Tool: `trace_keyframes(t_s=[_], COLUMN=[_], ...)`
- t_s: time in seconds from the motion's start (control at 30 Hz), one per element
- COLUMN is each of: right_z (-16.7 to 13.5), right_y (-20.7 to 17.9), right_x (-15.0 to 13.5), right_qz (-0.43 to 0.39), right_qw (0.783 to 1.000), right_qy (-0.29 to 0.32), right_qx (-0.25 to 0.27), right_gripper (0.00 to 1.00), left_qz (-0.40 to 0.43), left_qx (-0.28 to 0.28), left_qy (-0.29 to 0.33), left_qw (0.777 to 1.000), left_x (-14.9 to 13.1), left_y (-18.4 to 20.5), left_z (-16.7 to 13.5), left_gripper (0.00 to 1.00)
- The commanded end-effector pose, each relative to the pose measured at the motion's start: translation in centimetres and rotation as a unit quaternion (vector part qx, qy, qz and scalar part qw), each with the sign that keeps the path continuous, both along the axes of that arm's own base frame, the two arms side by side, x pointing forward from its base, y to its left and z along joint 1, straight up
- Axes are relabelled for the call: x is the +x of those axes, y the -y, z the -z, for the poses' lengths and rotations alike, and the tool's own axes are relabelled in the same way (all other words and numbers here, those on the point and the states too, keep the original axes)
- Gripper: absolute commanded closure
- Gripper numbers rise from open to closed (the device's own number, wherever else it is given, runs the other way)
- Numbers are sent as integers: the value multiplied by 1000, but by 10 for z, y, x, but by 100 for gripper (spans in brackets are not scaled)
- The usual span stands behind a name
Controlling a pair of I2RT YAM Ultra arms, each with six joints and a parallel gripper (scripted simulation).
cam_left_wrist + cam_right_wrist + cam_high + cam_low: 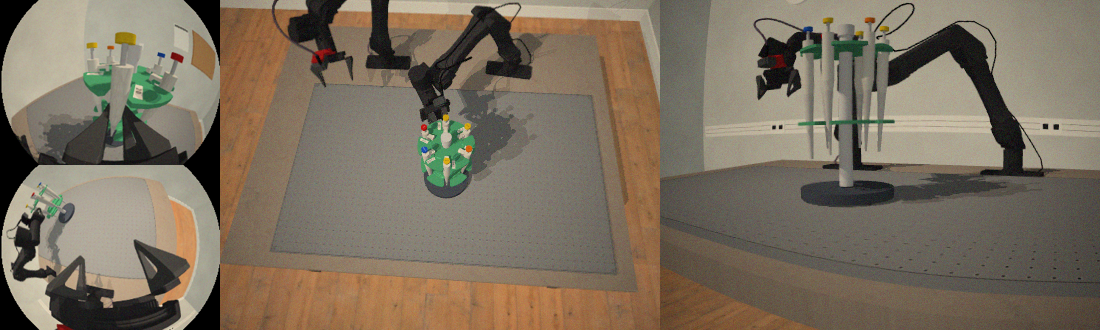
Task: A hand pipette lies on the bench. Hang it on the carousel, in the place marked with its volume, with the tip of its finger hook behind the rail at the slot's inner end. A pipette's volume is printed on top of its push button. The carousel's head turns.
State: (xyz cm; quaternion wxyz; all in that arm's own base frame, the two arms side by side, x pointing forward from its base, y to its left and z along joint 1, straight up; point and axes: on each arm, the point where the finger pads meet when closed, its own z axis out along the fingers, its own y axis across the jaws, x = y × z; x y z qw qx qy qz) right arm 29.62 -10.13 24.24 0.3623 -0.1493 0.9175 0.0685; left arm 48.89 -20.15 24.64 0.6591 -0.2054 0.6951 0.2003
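One view, left wrist, alone shows left tool (438, 120) (116, 107) (38, 209) gripping a pipette (446, 123) (859, 70) (121, 82); right tool (339, 83) (774, 96) (108, 249) gapes wide.

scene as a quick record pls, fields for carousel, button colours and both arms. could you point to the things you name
carousel: upright, green discs on a dark round base (446, 192) (847, 196) (70, 216)
button colours: three yellow, one each red, blue, orange
left end effector (438, 119) (117, 107): closed on a yellow-button pipette (445, 123) (121, 79)
held pipette: upright, tip down, at the carousel's arm-side edge
hook behind rail: cannot tell
volume on button: unreadable
right end effector (338, 83) (774, 97) (108, 249): open, nothing between fingers, away from carousel
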Motion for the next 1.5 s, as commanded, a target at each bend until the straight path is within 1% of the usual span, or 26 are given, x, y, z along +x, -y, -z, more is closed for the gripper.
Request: trace_keyframes(t_s=[0.0, 0.53, 0.6, 0.73, 1.47], right_z=[-10, -10, -10, -10, -10], right_y=[2, 2, 2, 2, 2], right_x=[3, 3, 3, 3, 3], right_qz=[-5, -5, -5, -5, -5], right_qw=[1000, 1000, 1000, 1000, 1000], right_qy=[22, 22, 22, 22, 22], right_qx=[-6, -6, -6, -6, -6], right_gripper=[0, 0, 0, 0, 0], left_qz=[-9, -9, -8, -8, -8], left_qx=[-13, -13, -11, -18, -18], left_qy=[18, 18, 15, 23, 23], left_qw=[1000, 1000, 1000, 1000, 1000], left_x=[0, 0, 2, 0, 0], left_y=[-5, -5, -1, -3, -3], left_z=[-10, -10, -4, -15, -15], left_gripper=[88, 88, 88, 88, 88])
